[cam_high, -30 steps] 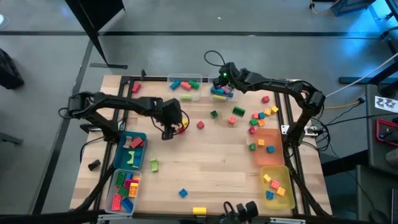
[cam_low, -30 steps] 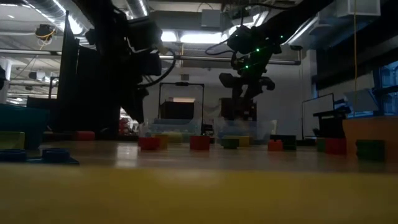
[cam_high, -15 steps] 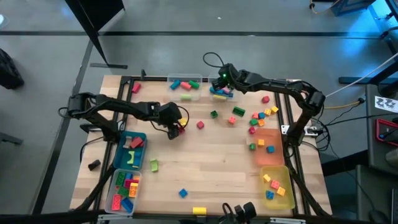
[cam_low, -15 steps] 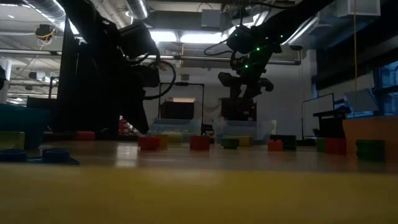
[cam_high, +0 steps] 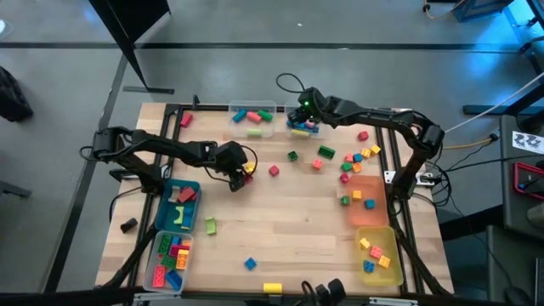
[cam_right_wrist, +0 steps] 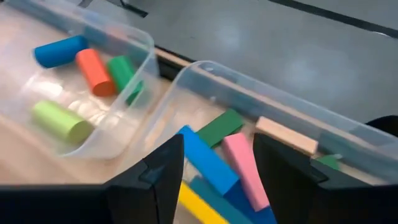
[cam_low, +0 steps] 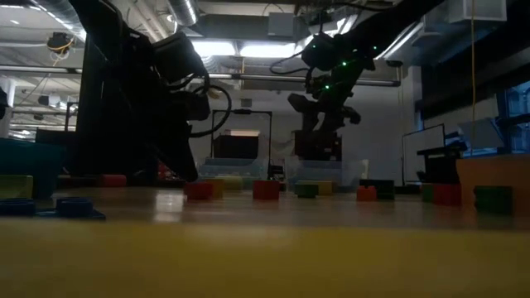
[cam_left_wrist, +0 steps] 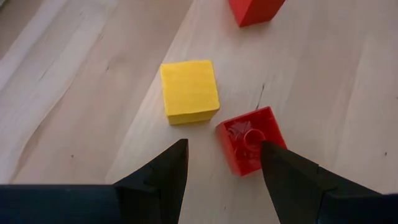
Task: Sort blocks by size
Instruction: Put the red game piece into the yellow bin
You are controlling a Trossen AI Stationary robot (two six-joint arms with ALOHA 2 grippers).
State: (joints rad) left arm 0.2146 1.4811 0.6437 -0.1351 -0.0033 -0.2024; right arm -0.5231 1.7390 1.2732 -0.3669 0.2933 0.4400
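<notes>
My left gripper [cam_high: 241,176] is open, low over the table's middle left. In the left wrist view its fingers [cam_left_wrist: 165,174] stand just short of a small yellow cube [cam_left_wrist: 189,91] and an upturned red block [cam_left_wrist: 252,140], both lying on the wood; another red block [cam_left_wrist: 255,9] lies beyond them. My right gripper [cam_high: 301,121] is open and empty above a clear bin [cam_right_wrist: 205,74] at the far edge. That bin holds long blocks: blue [cam_right_wrist: 205,158], pink [cam_right_wrist: 242,165] and green [cam_right_wrist: 221,127].
A second clear bin [cam_high: 253,116] holds cylinder pieces. A blue bin [cam_high: 178,206] and a clear bin of blocks [cam_high: 170,259] stand near left; an orange bin [cam_high: 367,200] and a yellow bin [cam_high: 378,253] stand at right. Loose blocks [cam_high: 353,161] lie scattered at centre right.
My left gripper has come down toward the yellow and red blocks and shifted a little toward the table's right edge, staying open. The blocks have stayed where they were.
</notes>
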